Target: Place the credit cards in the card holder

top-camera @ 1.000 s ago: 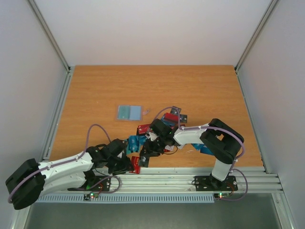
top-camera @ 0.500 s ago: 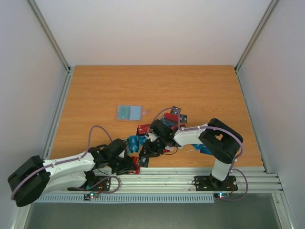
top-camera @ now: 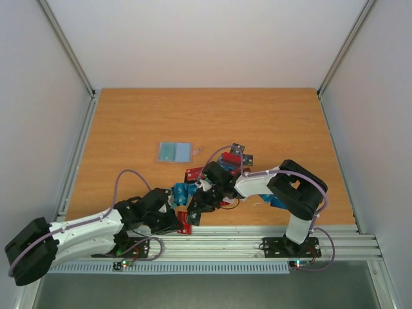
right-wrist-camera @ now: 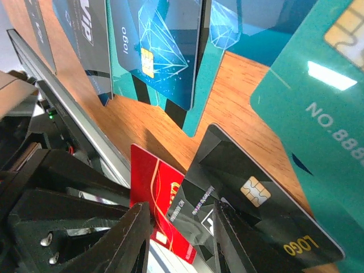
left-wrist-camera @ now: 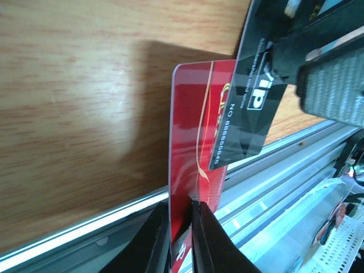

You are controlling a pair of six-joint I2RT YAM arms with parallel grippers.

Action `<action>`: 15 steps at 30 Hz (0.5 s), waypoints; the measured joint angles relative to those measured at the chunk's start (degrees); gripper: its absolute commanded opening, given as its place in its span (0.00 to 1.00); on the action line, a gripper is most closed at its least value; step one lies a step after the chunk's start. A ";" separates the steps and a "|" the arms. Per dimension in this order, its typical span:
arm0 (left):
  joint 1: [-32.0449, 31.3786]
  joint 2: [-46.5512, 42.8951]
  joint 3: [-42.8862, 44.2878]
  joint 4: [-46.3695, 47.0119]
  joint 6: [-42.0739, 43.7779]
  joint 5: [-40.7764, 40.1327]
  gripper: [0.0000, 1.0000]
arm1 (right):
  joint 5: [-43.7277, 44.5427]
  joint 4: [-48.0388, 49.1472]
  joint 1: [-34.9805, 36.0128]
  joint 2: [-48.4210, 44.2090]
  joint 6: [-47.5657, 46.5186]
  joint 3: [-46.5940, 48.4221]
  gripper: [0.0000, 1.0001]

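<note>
My left gripper (top-camera: 179,223) is at the table's near edge, shut on the end of a red credit card (left-wrist-camera: 190,148) that sticks out over the wood. A black credit card (right-wrist-camera: 250,199) lies tilted across the red card's (right-wrist-camera: 149,187) far corner. My right gripper (top-camera: 195,209) hovers right there, open (right-wrist-camera: 179,219), one finger against the black card. More credit cards (top-camera: 228,161), red, blue, teal and black, are heaped behind it; teal and blue ones (right-wrist-camera: 153,51) fill the right wrist view. The card holder (top-camera: 175,151) lies open and flat to the left of the heap.
An aluminium rail (top-camera: 257,237) runs along the table's near edge, just under my left gripper (left-wrist-camera: 181,207). Grey walls and metal posts (top-camera: 71,58) close in the left, back and right of the wooden table (top-camera: 212,116).
My left gripper's jaws have closed onto the red card, and the left arm has swung a little. The right arm has stayed where it was.
</note>
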 measured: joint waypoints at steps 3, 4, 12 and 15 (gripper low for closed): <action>0.02 -1.75 0.02 -0.35 -0.17 -0.24 0.04 | -0.15 0.07 -0.02 0.11 0.00 0.02 0.32; 0.02 -2.27 0.02 -0.37 -0.20 -0.24 0.02 | -0.17 0.07 -0.02 0.11 0.00 0.02 0.32; 0.02 -4.72 0.59 -1.68 -0.26 -0.81 0.00 | -0.22 -0.35 -0.17 0.00 -0.09 0.28 0.32; 0.02 -6.32 2.16 -5.03 -0.24 -2.62 0.00 | 0.11 -1.09 -0.35 -0.17 -0.31 0.44 0.32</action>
